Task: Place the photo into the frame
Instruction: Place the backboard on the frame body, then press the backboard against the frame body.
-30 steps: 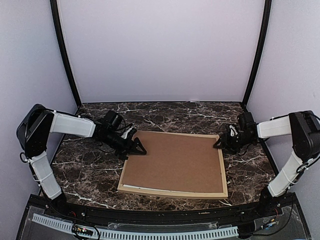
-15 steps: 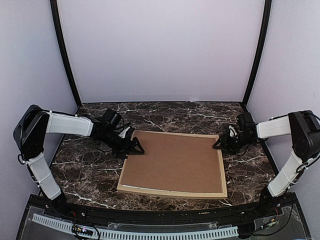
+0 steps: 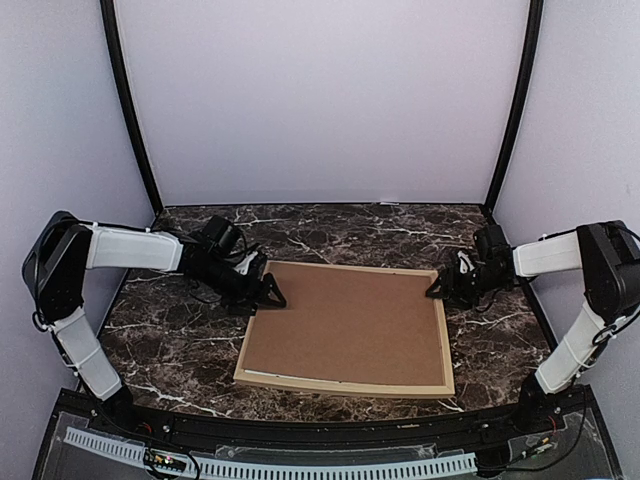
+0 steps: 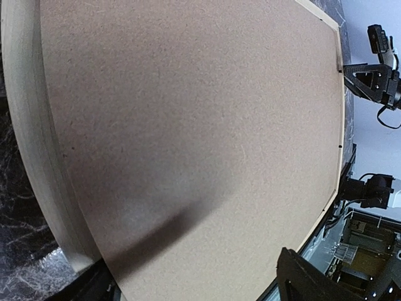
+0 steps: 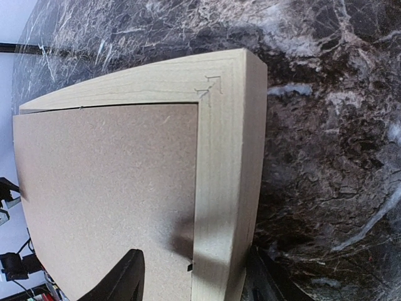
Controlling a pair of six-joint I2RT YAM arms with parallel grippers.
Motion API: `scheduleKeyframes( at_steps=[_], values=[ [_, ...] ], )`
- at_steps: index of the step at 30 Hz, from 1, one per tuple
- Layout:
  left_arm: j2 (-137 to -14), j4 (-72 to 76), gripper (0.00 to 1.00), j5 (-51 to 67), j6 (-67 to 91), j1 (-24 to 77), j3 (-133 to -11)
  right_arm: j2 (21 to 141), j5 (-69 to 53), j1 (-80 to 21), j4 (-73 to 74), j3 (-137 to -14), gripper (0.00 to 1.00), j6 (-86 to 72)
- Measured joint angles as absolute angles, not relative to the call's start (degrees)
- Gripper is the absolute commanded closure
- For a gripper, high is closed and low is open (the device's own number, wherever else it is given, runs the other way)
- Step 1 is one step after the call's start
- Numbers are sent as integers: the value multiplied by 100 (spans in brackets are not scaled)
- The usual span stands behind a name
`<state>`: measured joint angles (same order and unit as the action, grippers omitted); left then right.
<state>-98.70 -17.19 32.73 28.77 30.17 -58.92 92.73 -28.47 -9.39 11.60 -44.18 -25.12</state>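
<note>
Since a second ago the left arm (image 3: 130, 248) has drawn back toward its own side. The left tool (image 3: 270, 292) has moved only slightly and still sits at the far left corner of the frame (image 3: 400, 388). The right tool (image 3: 437, 289) has not moved from the far right corner. The frame and board lie where they lay before.

The frame rests face down and flat on the tabletop (image 3: 170, 340), roughly midway between the two arms, with the backing board filling it.

In the left wrist view the fingers (image 4: 310, 279) of the left tool are spread wide at the bottom of the picture. One is over the board and the other beside the frame's corner, and they grasp nothing: the tool is released.

In the right wrist view one of the right tool's fingers (image 5: 122, 279) hangs over the board and the other stands outside the side rail, so the jaws straddle that rail. Whether they press on it I cannot tell.

Faint angled marks are pressed into the wood at the mitred corner joint (image 5: 212, 84); they are not writing.

The tabletop is dark marble-patterned with white veins. Plain pale walls (image 3: 320, 100) enclose it, with a black pole (image 3: 130, 110) at each back corner. A white slotted strip (image 3: 300, 467) runs along the near edge.
</note>
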Motion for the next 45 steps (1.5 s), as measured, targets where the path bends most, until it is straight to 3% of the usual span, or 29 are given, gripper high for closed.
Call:
scheduleKeyframes(
  at_steps=[22, 28, 45],
  values=[
    [-9594, -2224, 16, 1363, 2571, 3013, -5920, 9273, -2847, -943, 1214, -4418, 44, -2447],
    [-9699, -2137, 13, 987, 2552, 2917, -6208, 9273, -2845, -945, 1216, -4418, 44, -2432],
    [-10551, -856, 12, 1876, 2018, 2571, -7332, 9273, -2847, -947, 1212, -4421, 44, -2429]
  ],
)
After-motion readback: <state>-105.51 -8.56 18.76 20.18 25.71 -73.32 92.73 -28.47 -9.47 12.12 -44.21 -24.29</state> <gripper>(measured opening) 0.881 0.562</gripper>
